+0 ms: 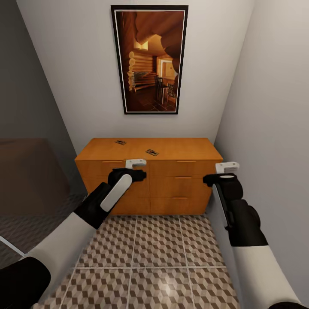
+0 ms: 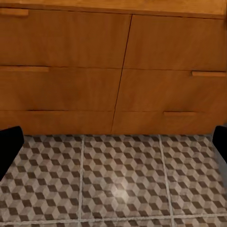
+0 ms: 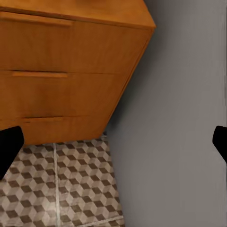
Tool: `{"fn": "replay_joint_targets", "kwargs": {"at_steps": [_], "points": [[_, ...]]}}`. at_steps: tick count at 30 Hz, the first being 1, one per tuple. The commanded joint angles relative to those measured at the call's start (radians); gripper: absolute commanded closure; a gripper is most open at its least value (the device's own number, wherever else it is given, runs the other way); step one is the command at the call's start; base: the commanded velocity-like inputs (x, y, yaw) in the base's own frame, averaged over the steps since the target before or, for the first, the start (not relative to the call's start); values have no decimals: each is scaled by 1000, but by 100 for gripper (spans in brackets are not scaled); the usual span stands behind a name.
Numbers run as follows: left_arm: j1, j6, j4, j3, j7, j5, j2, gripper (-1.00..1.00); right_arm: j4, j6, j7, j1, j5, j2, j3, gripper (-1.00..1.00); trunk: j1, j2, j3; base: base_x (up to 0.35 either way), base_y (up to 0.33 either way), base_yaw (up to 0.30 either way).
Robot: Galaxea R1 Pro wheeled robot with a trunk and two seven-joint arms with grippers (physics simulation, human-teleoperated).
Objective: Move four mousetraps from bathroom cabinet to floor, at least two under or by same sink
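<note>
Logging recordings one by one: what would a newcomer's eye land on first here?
The tall black-framed picture of a log-cabin interior on the pale wall, straight ahead. Beneath it stands the low orange-brown wooden cabinet with drawer fronts, two small dark-brown mousetraps lying on its top. In front spreads the brown, beige and white cube-patterned tile floor.

**Count of things in view**

Two mousetraps lay on one cabinet [image 1: 171, 148]: the first mousetrap [image 1: 120, 142] and the second mousetrap [image 1: 152, 152]. The cabinet front showed six drawer fronts, three in each of two columns. One framed picture [image 1: 150, 59] hung above. Two robot arms appeared.
</note>
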Motion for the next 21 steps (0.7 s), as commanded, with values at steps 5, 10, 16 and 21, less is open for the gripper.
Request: {"fn": "replay_joint_targets", "kwargs": {"at_steps": [5, 10, 16, 21], "points": [[-94, 49, 61, 10, 0, 2, -20, -100, 23, 2, 0, -121, -5, 15, 0, -100, 0, 0, 0, 0, 0, 0], [-204, 62, 193, 14, 1, 3, -37, -100, 68, 3, -5, -234, 0, 57, 0, -100, 0, 0, 0, 0, 0, 0], [-404, 59, 516, 13, 0, 0, -42, -100, 137, 2, -45, -368, -1, 75, -1, -100, 0, 0, 0, 0, 0, 0], [-491, 52, 612, 11, -1, -2, -43, -100, 417, -60, -219, -495, -25, 100, -7, -100, 0, 0, 0, 0, 0, 0]]}}
